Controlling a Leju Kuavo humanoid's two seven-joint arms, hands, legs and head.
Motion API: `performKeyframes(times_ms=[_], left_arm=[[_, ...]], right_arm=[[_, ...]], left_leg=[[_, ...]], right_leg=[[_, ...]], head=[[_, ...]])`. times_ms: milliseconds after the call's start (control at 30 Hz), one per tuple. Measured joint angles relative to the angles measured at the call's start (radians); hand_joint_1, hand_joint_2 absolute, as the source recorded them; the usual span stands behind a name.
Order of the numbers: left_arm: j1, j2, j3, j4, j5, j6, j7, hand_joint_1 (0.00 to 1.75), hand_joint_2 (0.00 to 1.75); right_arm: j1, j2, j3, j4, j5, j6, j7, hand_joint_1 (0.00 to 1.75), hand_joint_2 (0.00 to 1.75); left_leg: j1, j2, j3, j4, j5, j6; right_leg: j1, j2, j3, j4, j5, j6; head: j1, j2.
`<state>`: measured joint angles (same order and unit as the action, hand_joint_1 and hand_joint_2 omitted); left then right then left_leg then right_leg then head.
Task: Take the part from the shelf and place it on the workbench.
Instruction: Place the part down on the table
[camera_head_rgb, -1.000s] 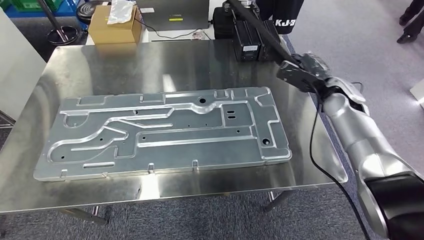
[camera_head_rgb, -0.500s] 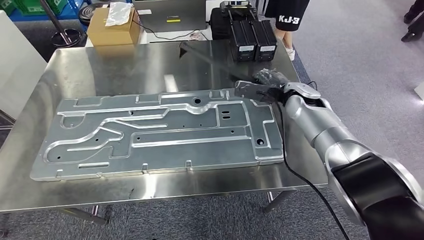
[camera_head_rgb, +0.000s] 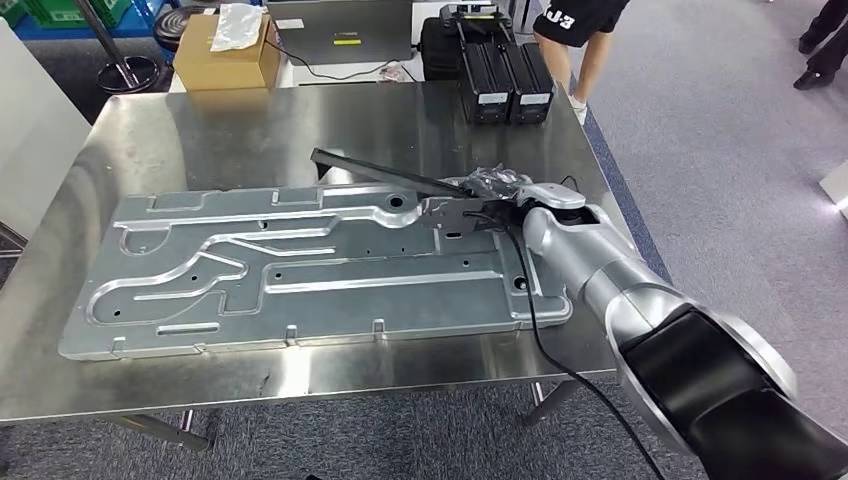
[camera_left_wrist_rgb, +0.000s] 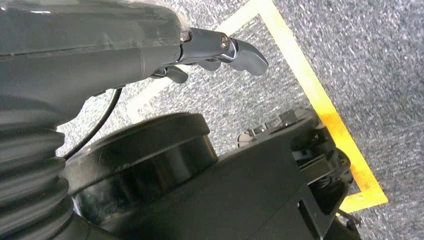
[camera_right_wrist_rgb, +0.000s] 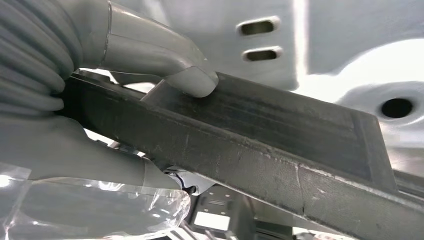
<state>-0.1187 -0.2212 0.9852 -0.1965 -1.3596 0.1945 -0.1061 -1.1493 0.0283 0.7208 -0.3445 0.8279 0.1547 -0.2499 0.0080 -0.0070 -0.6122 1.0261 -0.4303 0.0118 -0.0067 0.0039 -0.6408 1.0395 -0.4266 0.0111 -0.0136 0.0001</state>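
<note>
- The right hand (camera_head_rgb: 487, 200), right of centre in the head view, is clenched around a long, flat black metal bar (camera_head_rgb: 385, 176); the right wrist view shows the grey thumb (camera_right_wrist_rgb: 192, 80) pressed on the bar's upper face with the fingers wrapped beneath.
- The bar slants from the hand toward the upper middle of the frame, over the far right end of a large stamped silver sheet-metal panel (camera_head_rgb: 300, 265) (whether it touches the panel I cannot tell).
- The left hand (camera_left_wrist_rgb: 220, 52) hangs over grey carpet with a yellow floor line (camera_left_wrist_rgb: 320, 100), its fingers loosely spread and holding nothing.
- Judged from this, the placing step is in hand: the part is off the shelf and above the polished steel workbench (camera_head_rgb: 200, 130), not yet let go.
- The next move calls for lowering the bar flat onto a stable spot, then opening the fingers without dragging it.
- The workbench is glossy and reflective, so the bar may slide.
- Beyond it, at the top of the frame, are a brown cardboard box (camera_head_rgb: 225, 55), two black battery-like boxes (camera_head_rgb: 505, 75), and a person's legs (camera_head_rgb: 580, 60).
</note>
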Motion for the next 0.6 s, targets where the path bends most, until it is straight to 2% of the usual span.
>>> performKeyframes(times_ms=[67, 133, 167, 200, 233, 267, 333, 367, 433, 500, 567, 600], left_arm=[[-0.002, -0.001, -0.003, 0.000, -0.002, -0.002, -0.003, 0.00, 1.75], [-0.003, -0.002, -0.006, 0.000, -0.005, -0.003, -0.006, 0.00, 1.75], [-0.003, -0.002, -0.008, 0.000, -0.007, -0.003, -0.008, 0.00, 1.75], [-0.002, -0.002, -0.010, 0.000, -0.008, -0.002, -0.010, 0.00, 1.75], [-0.002, -0.003, -0.011, 0.000, -0.008, -0.002, -0.012, 0.00, 1.75], [-0.002, -0.003, -0.012, 0.000, -0.008, -0.002, -0.014, 0.00, 1.75], [-0.003, -0.004, -0.014, 0.000, -0.008, -0.002, -0.015, 0.00, 1.75], [-0.003, -0.005, -0.014, 0.000, -0.008, -0.002, -0.015, 0.00, 1.75], [-0.004, -0.005, -0.015, 0.000, -0.008, -0.002, -0.016, 0.00, 1.75], [-0.003, -0.005, -0.016, 0.000, -0.008, 0.000, -0.014, 0.00, 1.75], [-0.003, -0.005, -0.016, 0.000, -0.007, 0.006, -0.005, 0.00, 1.75], [-0.003, -0.005, -0.016, 0.000, -0.005, 0.011, 0.003, 0.00, 1.31]], right_arm=[[-0.002, 0.012, 0.009, 0.006, 0.003, 0.000, 0.006, 1.75, 1.75], [-0.001, 0.024, 0.019, 0.011, 0.004, 0.001, 0.012, 1.75, 1.75], [0.000, 0.031, 0.024, 0.014, 0.004, 0.002, 0.014, 1.75, 1.75], [0.001, 0.037, 0.028, 0.017, 0.004, 0.003, 0.015, 1.75, 1.75], [0.001, 0.043, 0.032, 0.018, 0.003, 0.004, 0.016, 1.75, 1.75], [0.000, 0.048, 0.034, 0.020, 0.003, 0.004, 0.017, 1.75, 1.75], [-0.004, 0.057, 0.035, 0.020, 0.003, 0.004, 0.017, 1.75, 1.75], [-0.006, 0.063, 0.036, 0.020, 0.002, 0.004, 0.017, 1.75, 1.75], [-0.008, 0.071, 0.037, 0.021, 0.001, 0.004, 0.016, 1.75, 1.75], [-0.008, 0.078, 0.040, 0.023, -0.001, 0.004, 0.016, 0.87, 0.87], [-0.010, 0.086, 0.042, 0.023, -0.009, 0.001, 0.017, 0.00, 0.00], [-0.010, 0.091, 0.042, 0.024, -0.015, -0.001, 0.017, 0.00, 0.00]], left_leg=[[0.004, 0.002, 0.004, -0.010, 0.007, 0.011], [0.004, 0.003, 0.005, -0.011, 0.008, 0.014], [0.004, 0.003, 0.005, -0.011, 0.008, 0.014], [0.004, 0.003, 0.005, -0.010, 0.008, 0.014], [0.004, 0.002, 0.005, -0.009, 0.008, 0.013], [0.005, 0.002, 0.006, -0.008, 0.007, 0.011], [0.004, 0.001, 0.007, -0.006, 0.003, 0.005], [0.002, 0.001, 0.007, -0.005, 0.002, 0.000], [0.000, 0.002, 0.006, -0.005, 0.002, -0.011], [0.003, 0.002, 0.006, -0.005, 0.000, -0.023], [0.006, 0.002, -0.011, 0.038, -0.031, -0.033], [0.007, 0.002, -0.033, 0.090, -0.061, -0.036]], right_leg=[[-0.003, -0.001, -0.023, 0.054, -0.038, 0.011], [-0.006, -0.001, -0.079, 0.178, -0.100, 0.019], [-0.008, -0.001, -0.106, 0.237, -0.121, 0.022], [-0.010, -0.002, -0.120, 0.267, -0.124, 0.025], [-0.011, -0.002, -0.115, 0.258, -0.108, 0.025], [-0.013, -0.002, -0.090, 0.209, -0.077, 0.025], [-0.012, -0.003, -0.020, 0.071, -0.020, 0.021], [-0.011, -0.002, 0.003, 0.023, -0.006, 0.016], [-0.005, 0.000, 0.015, -0.004, -0.005, 0.006], [-0.004, -0.001, 0.017, -0.011, -0.001, -0.009], [-0.006, -0.003, 0.020, -0.019, 0.005, -0.024], [-0.007, -0.004, 0.021, -0.021, 0.006, -0.029]], head=[[0.001, 0.000], [0.002, 0.000], [0.002, 0.000], [0.002, 0.000], [0.002, 0.000], [0.002, 0.000], [0.002, 0.000], [0.002, 0.000], [0.001, 0.000], [0.001, 0.000], [0.001, 0.000], [0.000, 0.000]])
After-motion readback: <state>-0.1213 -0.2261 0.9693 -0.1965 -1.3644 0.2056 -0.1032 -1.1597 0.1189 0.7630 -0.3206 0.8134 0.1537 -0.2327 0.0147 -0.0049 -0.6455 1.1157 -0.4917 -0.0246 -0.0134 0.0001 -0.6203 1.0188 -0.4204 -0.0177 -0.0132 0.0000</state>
